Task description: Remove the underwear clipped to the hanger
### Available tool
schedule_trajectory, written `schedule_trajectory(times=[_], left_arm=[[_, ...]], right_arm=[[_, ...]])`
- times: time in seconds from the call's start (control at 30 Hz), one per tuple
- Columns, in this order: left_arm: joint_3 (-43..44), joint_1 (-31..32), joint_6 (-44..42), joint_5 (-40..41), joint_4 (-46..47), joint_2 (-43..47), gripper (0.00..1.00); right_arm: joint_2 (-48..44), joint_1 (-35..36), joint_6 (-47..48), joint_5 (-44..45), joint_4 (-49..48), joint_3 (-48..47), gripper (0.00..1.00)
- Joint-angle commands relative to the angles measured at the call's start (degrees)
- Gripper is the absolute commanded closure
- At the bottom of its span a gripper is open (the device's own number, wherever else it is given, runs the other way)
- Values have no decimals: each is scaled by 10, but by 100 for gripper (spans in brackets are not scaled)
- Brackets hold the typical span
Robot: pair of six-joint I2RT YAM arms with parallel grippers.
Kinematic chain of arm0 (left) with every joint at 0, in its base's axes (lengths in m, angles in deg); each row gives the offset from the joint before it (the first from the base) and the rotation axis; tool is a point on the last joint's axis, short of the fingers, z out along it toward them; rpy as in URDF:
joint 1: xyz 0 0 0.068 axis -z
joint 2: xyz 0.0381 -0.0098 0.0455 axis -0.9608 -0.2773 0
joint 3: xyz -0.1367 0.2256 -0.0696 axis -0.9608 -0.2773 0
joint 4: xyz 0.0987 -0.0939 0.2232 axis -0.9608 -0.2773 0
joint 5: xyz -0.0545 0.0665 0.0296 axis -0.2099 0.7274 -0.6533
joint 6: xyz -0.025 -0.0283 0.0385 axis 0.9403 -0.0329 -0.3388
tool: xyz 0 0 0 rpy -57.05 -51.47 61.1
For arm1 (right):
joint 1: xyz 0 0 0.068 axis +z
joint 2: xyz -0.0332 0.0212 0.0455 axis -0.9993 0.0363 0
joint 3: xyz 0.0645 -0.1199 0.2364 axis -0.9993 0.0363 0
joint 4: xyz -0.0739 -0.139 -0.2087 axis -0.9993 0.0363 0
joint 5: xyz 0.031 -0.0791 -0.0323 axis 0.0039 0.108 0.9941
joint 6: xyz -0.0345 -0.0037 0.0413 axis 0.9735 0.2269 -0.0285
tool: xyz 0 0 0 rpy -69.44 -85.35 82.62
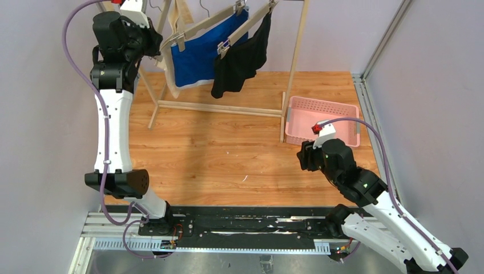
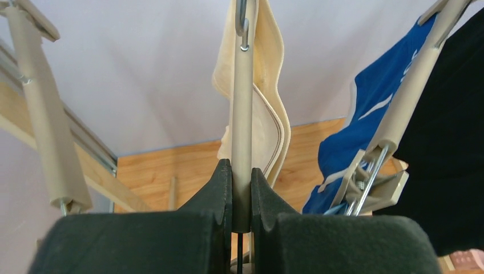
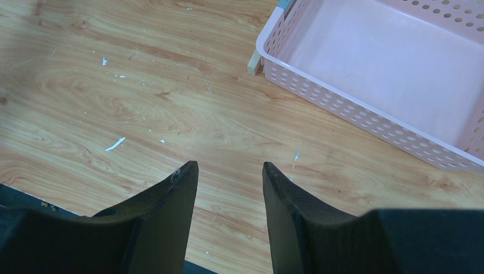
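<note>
Nearest you, your right fingers (image 3: 174,200) hover low over the counter (image 1: 228,154), spread to a middling gap with nothing between them. Bare wood grain lies around and ahead of them. Just to their right and a little farther off sits one pink basket (image 3: 342,97). Its left corner touches the foot of the wooden rack (image 1: 297,51), and its right side lies close to the metal rail (image 1: 365,97) along the counter's right edge. From the right fingers to the rack's base bar the counter is open.

Farther back on the left, your left arm stands tall, close to the left wall. Your left fingers (image 2: 220,182) are pinched narrow on the lower end of one beige hanger (image 2: 242,103).

You have three pieces of underwear, all on the rack, one per hanger:
- The cream underwear (image 2: 265,114) hangs leftmost, from the hanger you are holding and just behind the fingers.
- The blue underwear (image 1: 200,54) is in the middle, clipped to its own slanted hanger.
- The black underwear (image 1: 242,57) is on the right, overlapping the blue one's edge and near the rack's right post.

In the left wrist view another beige bar (image 2: 40,108) shows at the far left, well apart from the fingers.
</note>
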Motion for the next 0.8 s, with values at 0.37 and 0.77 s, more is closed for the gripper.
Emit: schedule_trajectory(times=[0.37, 0.77], left_arm=[[-185, -4, -41, 78, -87, 135, 100], [-426, -3, -11, 22, -186, 370, 100]], right_arm=[[5, 10, 15, 19, -17, -11, 50], [83, 8, 70, 6, -90, -62, 35]])
